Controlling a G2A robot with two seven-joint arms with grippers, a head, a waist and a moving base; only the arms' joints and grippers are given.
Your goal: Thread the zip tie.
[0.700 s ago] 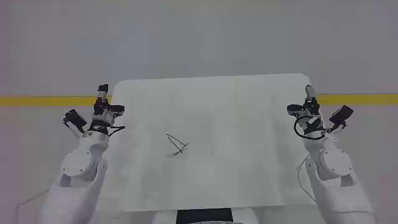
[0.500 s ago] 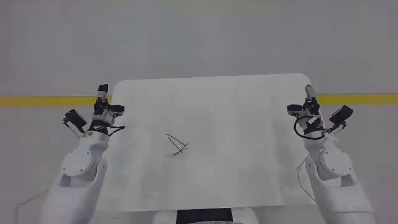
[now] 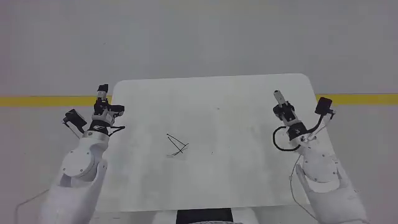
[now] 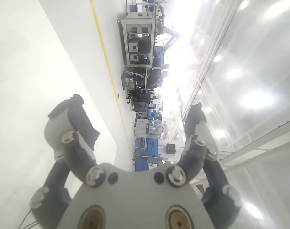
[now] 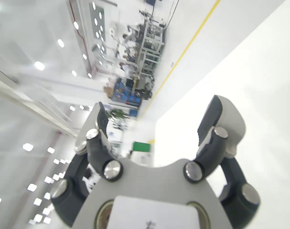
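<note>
A thin black zip tie [image 3: 176,145] lies crossed over itself on the white table [image 3: 236,162], left of its middle. My left gripper [image 3: 101,96] is held up at the table's left edge, well left of the tie, open and holding nothing [image 4: 135,106]. My right gripper [image 3: 280,99] is over the table's right part, far right of the tie, also open with an empty gap between its fingers [image 5: 159,110].
The table's front edge [image 3: 205,206] is close to me. A yellow floor line [image 3: 37,101] runs left and right behind the table. Workbenches and racks [image 4: 140,46] stand far off in the room.
My right arm has swung left, from beyond the table's right edge to over its right part. The left arm and the zip tie have stayed put.
</note>
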